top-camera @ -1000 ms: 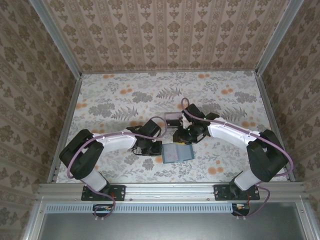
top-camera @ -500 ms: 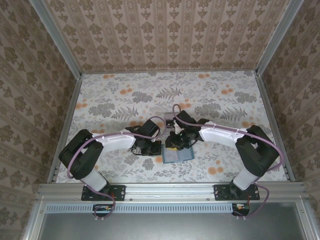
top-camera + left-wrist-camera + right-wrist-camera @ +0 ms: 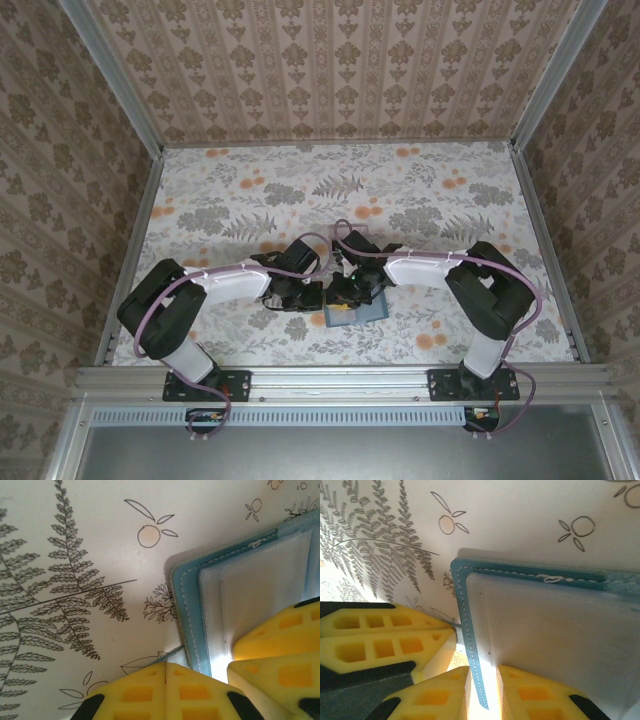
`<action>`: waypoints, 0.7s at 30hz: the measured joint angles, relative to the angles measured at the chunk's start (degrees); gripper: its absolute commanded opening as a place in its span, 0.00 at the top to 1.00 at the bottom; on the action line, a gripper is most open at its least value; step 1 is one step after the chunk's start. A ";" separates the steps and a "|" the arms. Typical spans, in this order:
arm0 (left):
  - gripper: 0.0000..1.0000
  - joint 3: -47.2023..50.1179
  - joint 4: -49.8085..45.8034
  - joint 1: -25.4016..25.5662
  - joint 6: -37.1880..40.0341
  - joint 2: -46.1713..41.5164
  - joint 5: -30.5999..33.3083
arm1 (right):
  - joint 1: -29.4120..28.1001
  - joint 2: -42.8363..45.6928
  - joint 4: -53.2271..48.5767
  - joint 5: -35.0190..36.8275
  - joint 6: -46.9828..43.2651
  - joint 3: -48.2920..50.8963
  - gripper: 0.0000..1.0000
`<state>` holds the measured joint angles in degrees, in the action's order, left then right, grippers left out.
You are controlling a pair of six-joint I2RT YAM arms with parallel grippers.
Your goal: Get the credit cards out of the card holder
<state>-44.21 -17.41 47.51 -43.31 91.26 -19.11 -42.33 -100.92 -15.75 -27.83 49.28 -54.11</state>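
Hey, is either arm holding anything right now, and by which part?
Right gripper: jaws straddle the side edge of the card holder, but a firm pinch cannot be told. Left gripper: jaws shut on a thin edge flap of that holder, holding it.

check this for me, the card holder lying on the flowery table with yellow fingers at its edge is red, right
Not red: the card holder is teal-blue, as the right wrist view shows. It does lie on the flowery table with yellow fingers at its edge.
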 measured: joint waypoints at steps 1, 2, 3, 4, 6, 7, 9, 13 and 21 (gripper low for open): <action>0.94 0.00 0.00 -0.02 0.00 0.00 -0.02 | -0.02 -0.09 -0.02 0.04 -0.02 0.00 0.77; 0.94 0.00 0.00 -0.04 0.00 0.00 -0.02 | -0.11 -0.09 -0.07 0.17 -0.04 0.00 0.76; 0.94 0.00 0.00 -0.04 0.00 0.00 -0.02 | -0.11 -0.09 -0.13 0.39 -0.11 -0.02 0.74; 0.94 -0.02 -0.02 -0.04 0.00 0.00 -0.02 | -0.13 -0.09 -0.31 0.61 -0.31 -0.04 0.73; 0.94 0.00 -0.02 -0.09 0.02 0.00 -0.04 | -0.35 -0.07 -1.22 1.36 -1.09 -0.48 0.70; 0.94 0.00 -0.02 -0.22 0.02 0.00 -0.09 | -0.46 -0.07 -1.84 1.90 -1.36 -0.81 0.70; 0.94 0.00 -0.04 -0.35 0.02 0.00 -0.28 | -0.66 -0.04 -3.26 3.19 -1.99 -1.53 0.68; 0.94 0.00 -0.04 -0.35 0.02 0.00 -0.37 | -0.85 0.04 -6.82 6.14 -3.21 -3.06 0.62; 0.94 0.00 -0.07 -0.37 0.02 -0.02 -0.39 | -1.86 0.37 -15.47 13.88 -5.84 -5.95 0.54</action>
<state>-44.21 -17.47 47.13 -43.29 91.24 -19.51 -44.18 -100.55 -31.22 -13.96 43.44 -60.05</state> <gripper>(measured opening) 0.063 0.445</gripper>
